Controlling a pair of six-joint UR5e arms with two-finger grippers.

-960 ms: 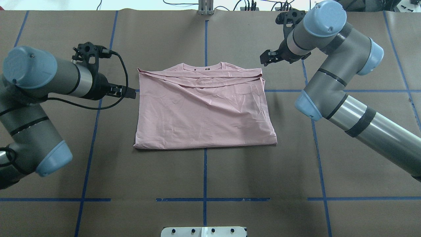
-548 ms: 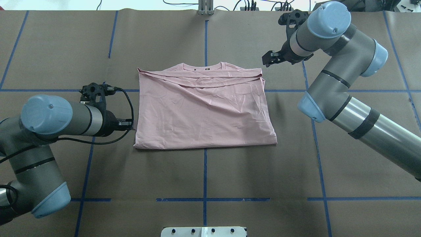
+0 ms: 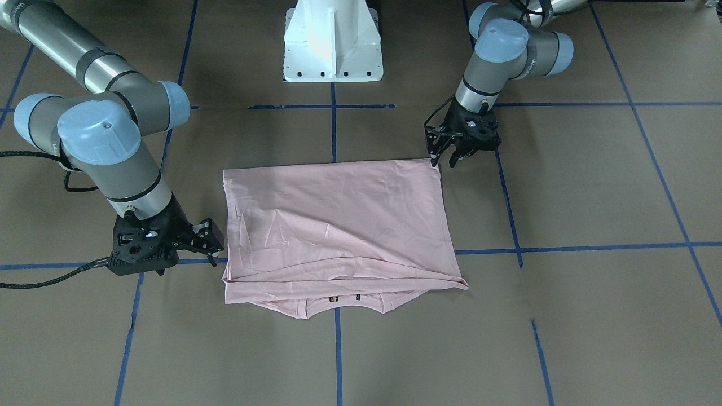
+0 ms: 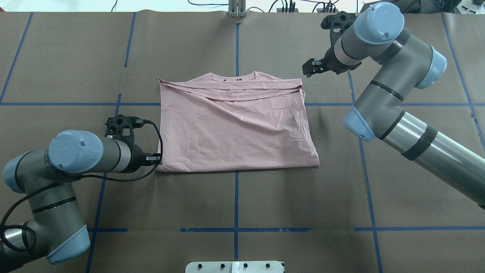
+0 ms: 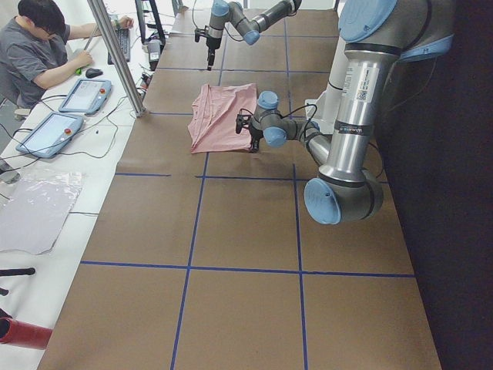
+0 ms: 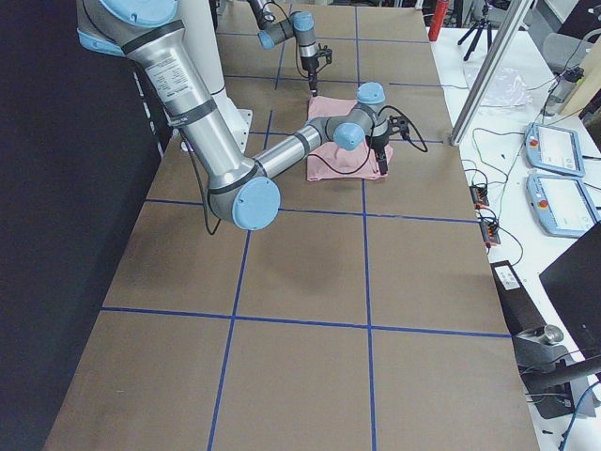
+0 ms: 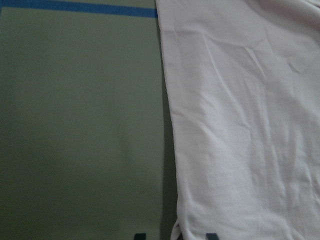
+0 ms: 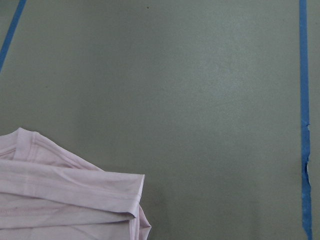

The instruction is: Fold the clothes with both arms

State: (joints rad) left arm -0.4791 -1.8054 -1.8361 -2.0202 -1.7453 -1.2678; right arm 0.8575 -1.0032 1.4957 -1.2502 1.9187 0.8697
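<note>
The pale pink T-shirt [image 4: 235, 129] lies folded into a rectangle at the table's middle. Its plain side is up, its collar [image 4: 237, 77] is at the far edge, and its print is hidden. It also shows in the front view [image 3: 333, 225]. My left gripper [image 4: 158, 161] is open and low at the shirt's near-left corner. In the front view [image 3: 443, 162] its fingers are spread. In the left wrist view the fingertips [image 7: 140, 235] straddle the shirt's edge [image 7: 240, 125]. My right gripper [image 4: 307, 70] is open and empty, just off the far-right corner [image 8: 60, 190].
The white pedestal base [image 3: 333, 45] stands at the robot's side of the table. Blue tape lines [image 4: 235, 197] cross the brown table cover. In the left exterior view an operator [image 5: 38, 54] sits past the far edge with tablets [image 5: 46, 131] and a metal post [image 5: 115, 54].
My left arm has moved along the shirt's left edge from nearer its far end toward the robot, down to the near-left corner. The right arm has barely shifted. The shirt has not moved.
</note>
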